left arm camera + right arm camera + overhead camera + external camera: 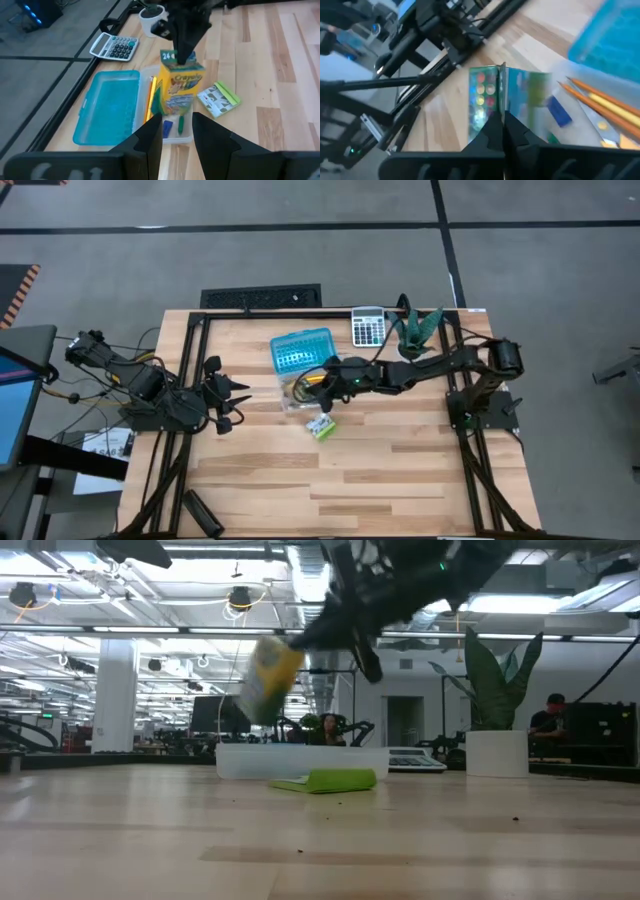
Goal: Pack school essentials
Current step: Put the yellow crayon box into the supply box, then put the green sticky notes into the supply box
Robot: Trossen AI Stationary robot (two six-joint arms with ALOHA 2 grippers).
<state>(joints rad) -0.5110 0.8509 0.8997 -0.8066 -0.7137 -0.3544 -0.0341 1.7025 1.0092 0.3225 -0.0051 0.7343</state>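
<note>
A yellow-and-green crayon packet (181, 85) hangs tilted over the clear tray (172, 137) of an open pencil case, whose blue lid (107, 112) lies flat beside it. My right gripper (325, 380) is shut on the packet. In the tray lie orange and yellow pencils (600, 102), a small blue piece (167, 127) and a green pen (181, 125). A green-white block (321, 427) lies on the table just near of the tray. My left gripper (176, 135) hovers left of the case, open with nothing between its fingers. My right gripper pinches the packet's top end (172, 56) between its two fingers, which come from above and from the table's right, slanting down. The packet (265, 675) hangs below the fingers, tilted and clear of the tray.
A grey calculator (368, 326) and a potted plant (418, 328) stand at the far edge, right of the case. A black oblong object (203, 513) lies at the near left corner. The near half of the wooden table (400, 480) is bare.
</note>
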